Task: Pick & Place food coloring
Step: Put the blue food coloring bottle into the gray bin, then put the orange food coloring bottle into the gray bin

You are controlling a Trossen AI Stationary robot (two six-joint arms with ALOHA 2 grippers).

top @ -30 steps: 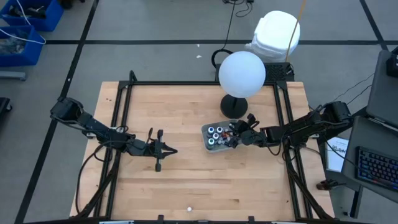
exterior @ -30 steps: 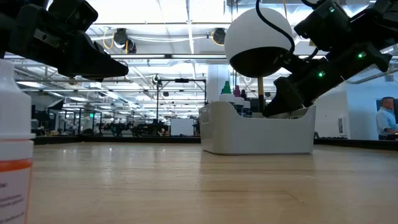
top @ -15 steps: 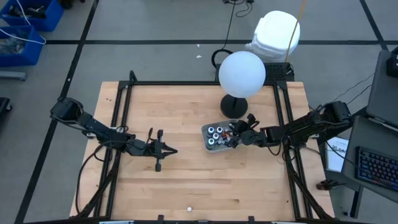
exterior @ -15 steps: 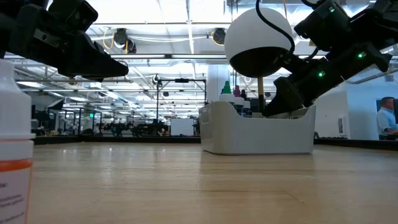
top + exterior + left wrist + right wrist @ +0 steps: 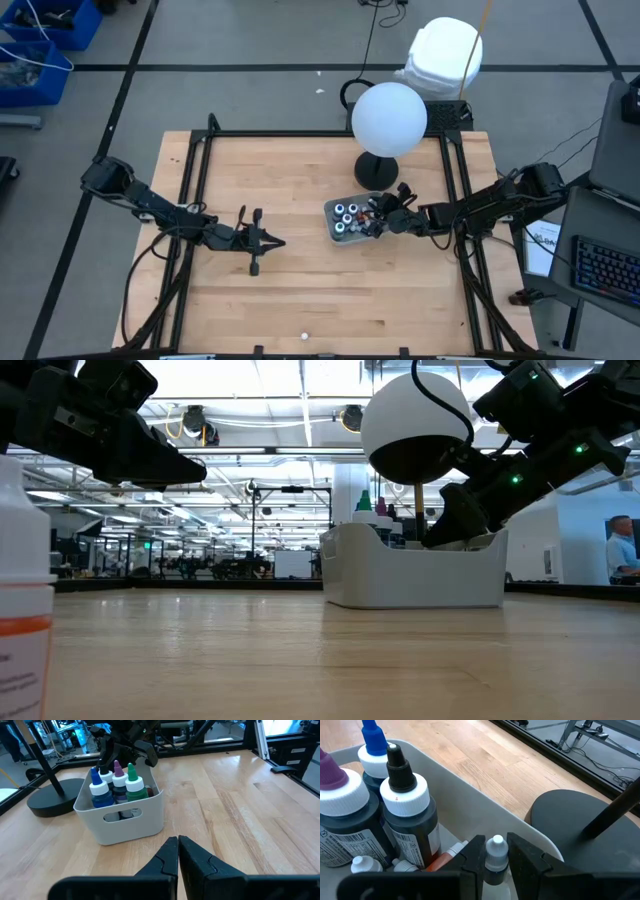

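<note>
place: robotics lab in a large open hall; signs: framed wooden surface (image 5: 300, 200) on grey taped floor | long rows of ceiling lights (image 5: 280, 405) | keyboard (image 5: 605, 272) at a side desk

The tray (image 5: 485, 815) wall hides the lower bottles (image 5: 412, 820), and one bottle (image 5: 22, 600) is cut off by the edge.

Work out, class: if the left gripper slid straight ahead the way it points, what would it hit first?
Most likely the grey bin holding the bottles; the left gripper, shut, aims across bare table towards it, slightly off-centre.
</note>
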